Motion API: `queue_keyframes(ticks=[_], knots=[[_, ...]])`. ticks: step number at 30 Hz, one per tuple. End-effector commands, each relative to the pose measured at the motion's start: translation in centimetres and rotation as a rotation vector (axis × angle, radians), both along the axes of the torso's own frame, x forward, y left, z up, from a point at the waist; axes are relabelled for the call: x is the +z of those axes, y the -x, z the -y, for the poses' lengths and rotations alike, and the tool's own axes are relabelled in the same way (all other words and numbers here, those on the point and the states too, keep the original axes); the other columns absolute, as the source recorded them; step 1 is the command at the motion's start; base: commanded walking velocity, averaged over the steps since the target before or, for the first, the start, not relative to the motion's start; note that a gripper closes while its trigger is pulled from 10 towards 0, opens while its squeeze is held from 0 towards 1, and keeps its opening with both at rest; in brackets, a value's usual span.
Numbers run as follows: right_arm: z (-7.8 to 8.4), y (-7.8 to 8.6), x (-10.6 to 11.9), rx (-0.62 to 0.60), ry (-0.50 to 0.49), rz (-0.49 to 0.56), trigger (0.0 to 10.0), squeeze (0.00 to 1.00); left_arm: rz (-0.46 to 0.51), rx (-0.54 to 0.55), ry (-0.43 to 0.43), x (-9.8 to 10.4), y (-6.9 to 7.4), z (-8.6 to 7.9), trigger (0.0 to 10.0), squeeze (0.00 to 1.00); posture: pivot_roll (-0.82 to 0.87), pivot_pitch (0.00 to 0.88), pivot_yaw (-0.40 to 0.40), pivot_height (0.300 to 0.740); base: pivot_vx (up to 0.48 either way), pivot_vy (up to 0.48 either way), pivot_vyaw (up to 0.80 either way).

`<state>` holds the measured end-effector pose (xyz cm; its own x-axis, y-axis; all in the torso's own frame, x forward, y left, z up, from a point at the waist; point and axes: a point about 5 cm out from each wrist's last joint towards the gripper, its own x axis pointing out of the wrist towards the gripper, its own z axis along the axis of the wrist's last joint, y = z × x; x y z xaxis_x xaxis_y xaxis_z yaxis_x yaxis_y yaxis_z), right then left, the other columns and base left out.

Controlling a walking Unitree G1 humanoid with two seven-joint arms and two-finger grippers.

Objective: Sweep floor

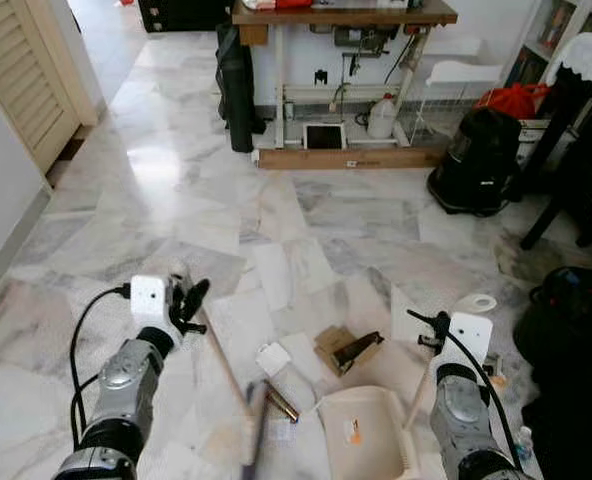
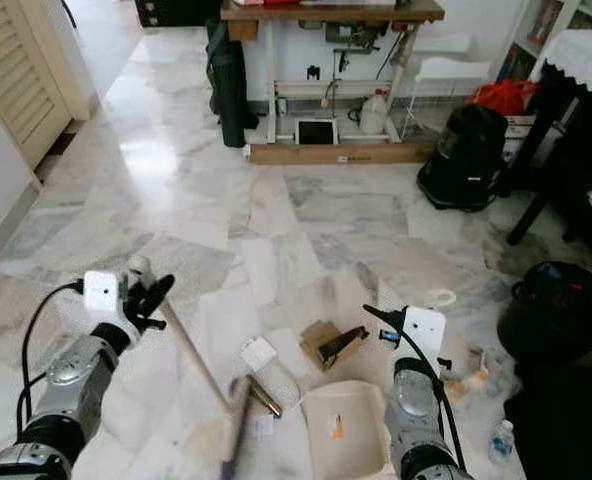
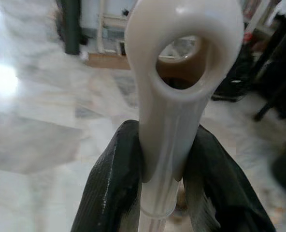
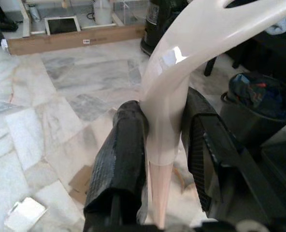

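Note:
My left gripper is shut on the cream top of a broom handle; the wooden stick slants down to the broom head on the marble floor. My right gripper is shut on the cream dustpan handle, and the dustpan rests on the floor in front of me. Between them lie scraps: a brown cardboard piece, a white square and a small dark stick.
A black vacuum cleaner stands at the right, with a dark table leg beyond it. A sewing table and long cardboard box are at the back. A black bin sits near my right arm. A louvred door is left.

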<state>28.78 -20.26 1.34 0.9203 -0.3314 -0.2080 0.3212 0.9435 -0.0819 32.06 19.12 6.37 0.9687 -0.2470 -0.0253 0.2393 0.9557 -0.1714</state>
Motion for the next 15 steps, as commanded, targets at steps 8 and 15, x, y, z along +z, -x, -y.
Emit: queue_keyframes(ticks=[8, 15], knots=[[-0.5, 0.8, -1.5, -0.006, -0.090, -0.087, 10.0, 0.00, -0.010, -0.029, 0.245, 0.4, -1.0, 2.0, 10.0, 0.00, -0.03, 0.088, -0.001, 0.740, 0.000, 0.000, 0.00], [-0.7, 0.7, -1.6, 0.009, -0.116, -0.096, 10.0, 0.00, 0.032, -0.027, 0.278, 1.3, -1.5, 1.4, 10.0, 0.00, -0.02, 0.082, -0.007, 0.740, 0.000, 0.000, 0.00]])
